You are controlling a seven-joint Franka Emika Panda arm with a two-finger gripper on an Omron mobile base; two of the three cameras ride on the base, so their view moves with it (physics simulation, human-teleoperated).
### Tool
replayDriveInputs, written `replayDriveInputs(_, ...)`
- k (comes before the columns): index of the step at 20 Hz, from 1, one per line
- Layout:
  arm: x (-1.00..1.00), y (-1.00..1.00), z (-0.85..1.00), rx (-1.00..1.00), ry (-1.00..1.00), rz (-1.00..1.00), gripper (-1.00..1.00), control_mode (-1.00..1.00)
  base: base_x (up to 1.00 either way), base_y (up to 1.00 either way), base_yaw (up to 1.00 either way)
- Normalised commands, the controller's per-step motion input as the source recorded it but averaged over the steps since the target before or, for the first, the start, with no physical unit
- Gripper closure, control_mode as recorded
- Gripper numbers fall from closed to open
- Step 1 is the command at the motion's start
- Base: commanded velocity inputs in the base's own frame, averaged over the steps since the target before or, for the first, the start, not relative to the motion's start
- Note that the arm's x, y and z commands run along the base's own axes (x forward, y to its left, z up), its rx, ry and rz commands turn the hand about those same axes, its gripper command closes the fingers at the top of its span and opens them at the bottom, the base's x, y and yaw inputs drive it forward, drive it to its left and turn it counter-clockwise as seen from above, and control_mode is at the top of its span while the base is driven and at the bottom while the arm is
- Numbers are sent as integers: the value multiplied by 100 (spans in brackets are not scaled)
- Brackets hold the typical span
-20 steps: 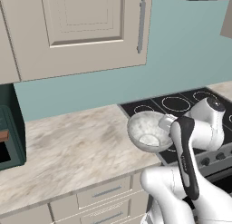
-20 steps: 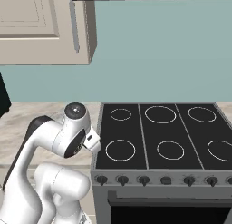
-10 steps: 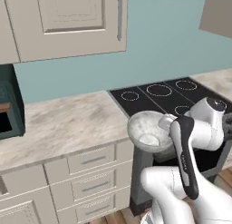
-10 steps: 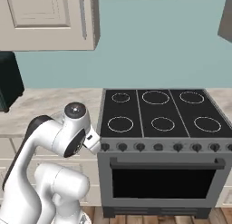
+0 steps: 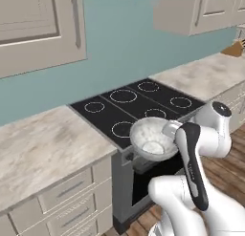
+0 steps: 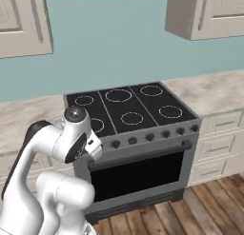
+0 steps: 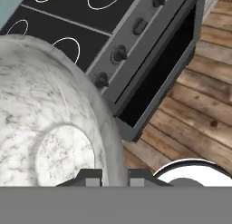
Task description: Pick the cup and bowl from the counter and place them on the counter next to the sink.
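While beige marbled countertop [image 5: 43, 144] flanks one black six-ring stovetop [image 6: 128, 108] over wooden floor [image 6: 190, 205], the pincer [image 7: 114, 175] grips one speckled bowl [image 5: 152, 138] by its rim.

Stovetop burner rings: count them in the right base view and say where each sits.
6, on the black stovetop. Back row: left, middle, right. Front row: left, partly behind the arm, middle, right.

Teal wall [image 6: 119, 48] across frame centre. Cream panelled upper cabinets [image 6: 205, 13] at upper left and upper right. Black stovetop [image 6: 126, 108] with white rings, centre; oven door [image 6: 138, 174] below. Wood plank floor [image 6: 200, 208], lower right.
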Motion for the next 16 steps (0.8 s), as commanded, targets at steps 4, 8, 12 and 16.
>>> replayDriveInputs(4,0,0,0,0,0,0,100,100,3,-14,-90)
replayDriveInputs(8,0,0,0,0,0,0,100,100,0,0,-95)
replayDriveInputs(12,0,0,0,0,0,0,100,100,0,0,-94)
replayDriveInputs(16,0,0,0,0,0,0,100,100,1,0,-93)
